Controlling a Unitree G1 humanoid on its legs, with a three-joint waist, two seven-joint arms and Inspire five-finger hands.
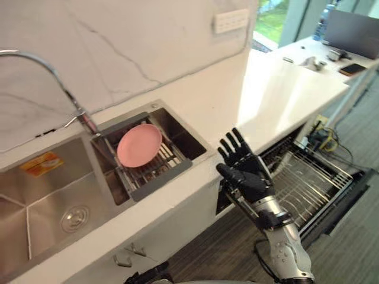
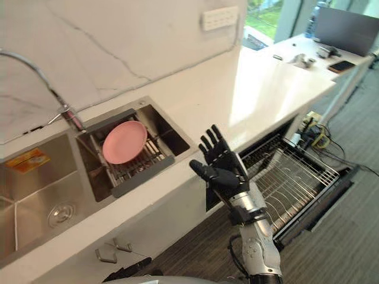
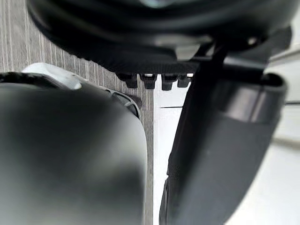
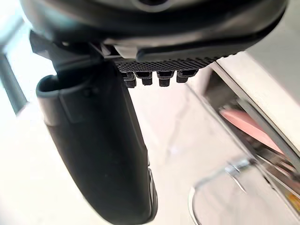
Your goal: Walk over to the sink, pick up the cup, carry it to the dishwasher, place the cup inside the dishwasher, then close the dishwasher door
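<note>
My right hand [image 1: 246,171] is raised in front of the white counter's front edge, fingers straight and spread, holding nothing; its wrist view looks past the thumb [image 4: 93,140] at the faucet [image 4: 220,173] and a pink plate [image 4: 243,124]. That pink plate [image 1: 139,145] leans in a metal drain rack [image 1: 160,174] set in the right basin of the steel sink [image 1: 35,201]. To the right, under the counter, the dishwasher stands open with its wire rack [image 1: 308,183] pulled out. My left hand [image 3: 220,140] hangs low over grey floor, fingers straight and empty.
A curved faucet [image 1: 53,74] rises behind the sink. The white counter [image 1: 266,89] runs right towards a separate white table, where a laptop [image 1: 352,32] and a phone [image 1: 352,69] lie. Cables and a plug strip [image 1: 323,139] sit on the floor beside the dishwasher.
</note>
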